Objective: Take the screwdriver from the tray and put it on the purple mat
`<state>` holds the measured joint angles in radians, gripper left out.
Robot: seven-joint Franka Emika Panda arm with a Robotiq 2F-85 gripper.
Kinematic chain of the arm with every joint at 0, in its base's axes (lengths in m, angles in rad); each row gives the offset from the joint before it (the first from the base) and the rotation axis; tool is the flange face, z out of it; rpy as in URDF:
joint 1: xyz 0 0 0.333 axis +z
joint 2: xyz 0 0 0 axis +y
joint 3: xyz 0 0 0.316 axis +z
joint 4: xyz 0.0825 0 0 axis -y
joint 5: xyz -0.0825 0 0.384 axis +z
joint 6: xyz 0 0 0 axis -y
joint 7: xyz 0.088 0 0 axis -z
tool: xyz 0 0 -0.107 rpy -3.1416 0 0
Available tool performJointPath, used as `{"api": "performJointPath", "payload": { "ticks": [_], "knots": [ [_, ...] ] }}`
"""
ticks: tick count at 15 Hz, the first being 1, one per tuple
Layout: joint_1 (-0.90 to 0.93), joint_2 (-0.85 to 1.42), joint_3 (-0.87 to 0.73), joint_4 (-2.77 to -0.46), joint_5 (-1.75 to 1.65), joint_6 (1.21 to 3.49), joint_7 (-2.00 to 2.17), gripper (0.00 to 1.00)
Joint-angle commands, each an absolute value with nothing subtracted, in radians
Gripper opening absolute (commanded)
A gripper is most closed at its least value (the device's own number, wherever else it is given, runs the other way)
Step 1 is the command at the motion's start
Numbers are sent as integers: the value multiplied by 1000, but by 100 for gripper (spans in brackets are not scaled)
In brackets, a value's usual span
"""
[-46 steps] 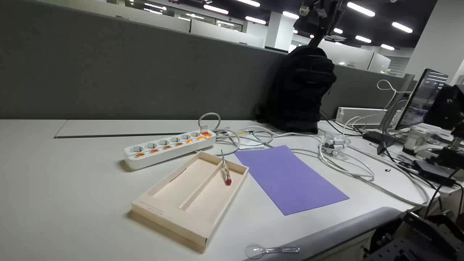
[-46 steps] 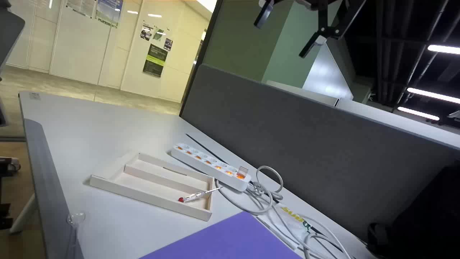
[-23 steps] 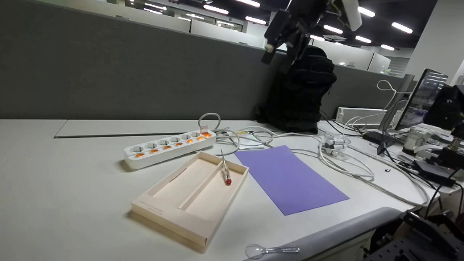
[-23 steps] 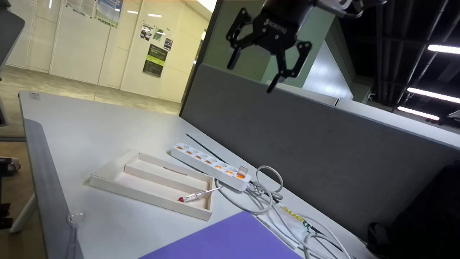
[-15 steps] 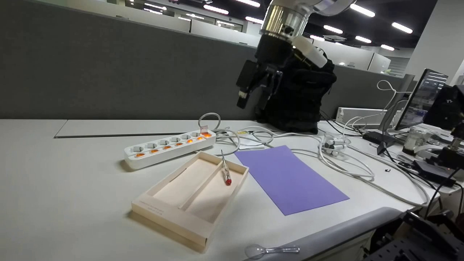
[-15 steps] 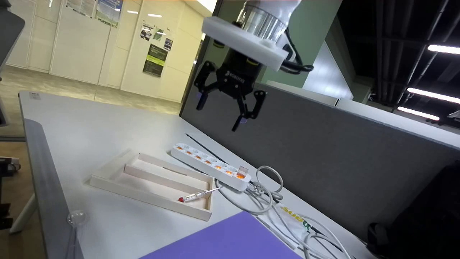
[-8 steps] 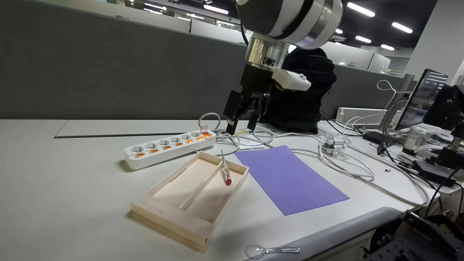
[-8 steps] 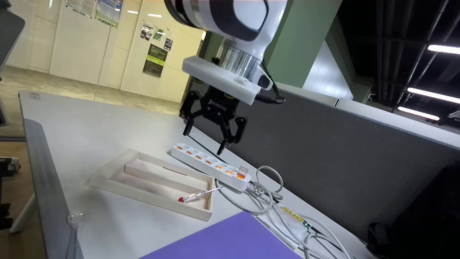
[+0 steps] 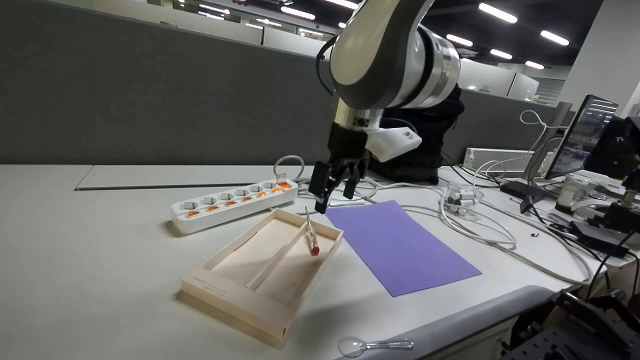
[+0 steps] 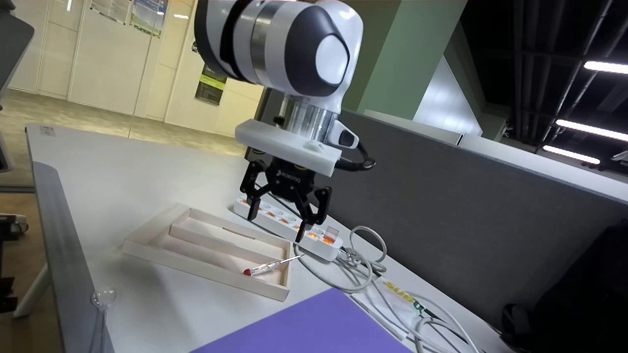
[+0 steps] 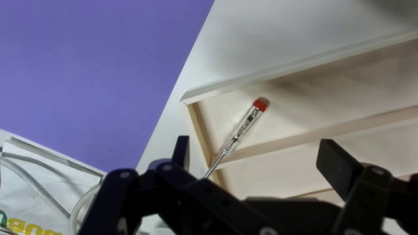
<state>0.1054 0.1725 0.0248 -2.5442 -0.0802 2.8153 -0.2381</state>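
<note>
Purple mat (image 9: 402, 247) lies below the claw (image 10: 275, 227), off to one side; the cream tray (image 9: 250, 255) sits more directly beneath it. The claw hangs lower than half a second ago, jaws wide apart. Unmoved below it, the red-capped screwdriver (image 11: 243, 128) rests in the tray, shaft across the end rim.

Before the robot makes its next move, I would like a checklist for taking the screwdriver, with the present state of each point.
1. Gripper open: ok, jaws apart, nothing held.
2. Screwdriver wholly inside the tray: not ok, its shaft reaches over the end rim.
3. Gripper lowered to the screwdriver: not ok, it hangs higher.
4. Gripper lined up exactly for the grasp: cannot tell.
5. Purple mat flat, beside the tray: ok.
</note>
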Motion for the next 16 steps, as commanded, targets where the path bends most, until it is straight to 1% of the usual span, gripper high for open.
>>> {"api": "performJointPath", "payload": {
  "ticks": [1, 7, 9, 16],
  "knots": [
    [110, 210, 9, -2536, -170, 2832, -134, 100],
    [123, 276, 4, -2522, -175, 2884, -67, 100],
    [99, 264, 27, -2536, -156, 2872, -119, 100],
    [107, 285, 12, -2525, -167, 2874, -98, 100]
  ]
}}
